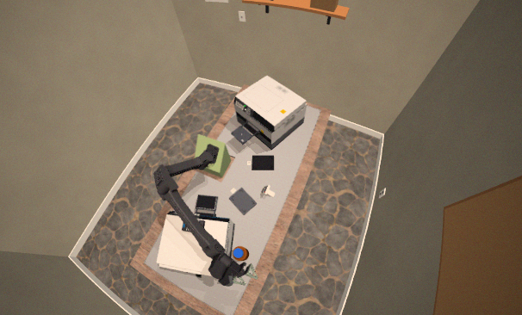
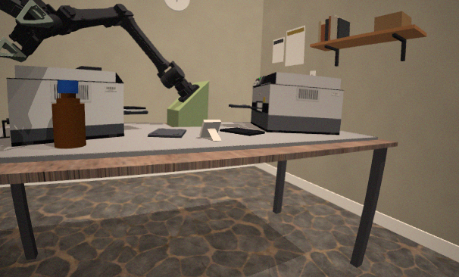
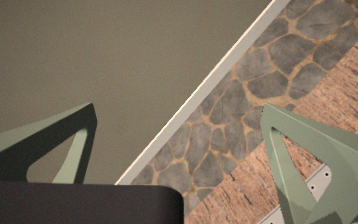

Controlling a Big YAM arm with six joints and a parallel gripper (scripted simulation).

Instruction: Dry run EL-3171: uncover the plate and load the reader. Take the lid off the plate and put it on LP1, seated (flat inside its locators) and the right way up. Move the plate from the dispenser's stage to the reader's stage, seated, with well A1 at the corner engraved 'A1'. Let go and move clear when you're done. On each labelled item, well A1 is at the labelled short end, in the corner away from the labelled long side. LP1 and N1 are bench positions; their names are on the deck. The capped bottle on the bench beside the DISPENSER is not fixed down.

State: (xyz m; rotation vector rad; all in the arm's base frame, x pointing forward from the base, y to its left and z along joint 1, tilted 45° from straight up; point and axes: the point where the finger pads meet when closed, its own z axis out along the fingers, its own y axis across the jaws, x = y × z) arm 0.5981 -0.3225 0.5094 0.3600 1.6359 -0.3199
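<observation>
The lidded plate point(image 1: 206, 202) is a dark rectangle on the dispenser's stage point(image 2: 135, 112), beside the white dispenser point(image 1: 183, 250) point(image 2: 64, 102). The reader point(image 1: 270, 108) point(image 2: 298, 102) stands at the far end of the table with its empty stage point(image 1: 243, 134) point(image 2: 241, 107) sticking out. Two flat pads lie between them, one black point(image 1: 263, 163) point(image 2: 242, 131) and one grey point(image 1: 242, 200) point(image 2: 167, 132); their labels are too small to read. My gripper point(image 1: 245, 273) point(image 2: 19, 32) point(image 3: 179, 112) is open and empty. It hangs high past the dispenser's outer end, near the table's edge, far from the plate.
A brown bottle with a blue cap point(image 1: 239, 253) point(image 2: 68, 117) stands beside the dispenser, close below my gripper. A small white card stand point(image 1: 267, 191) point(image 2: 210, 129) sits near the grey pad. The arm's green base point(image 1: 214, 161) point(image 2: 189, 106) is at the table's back edge.
</observation>
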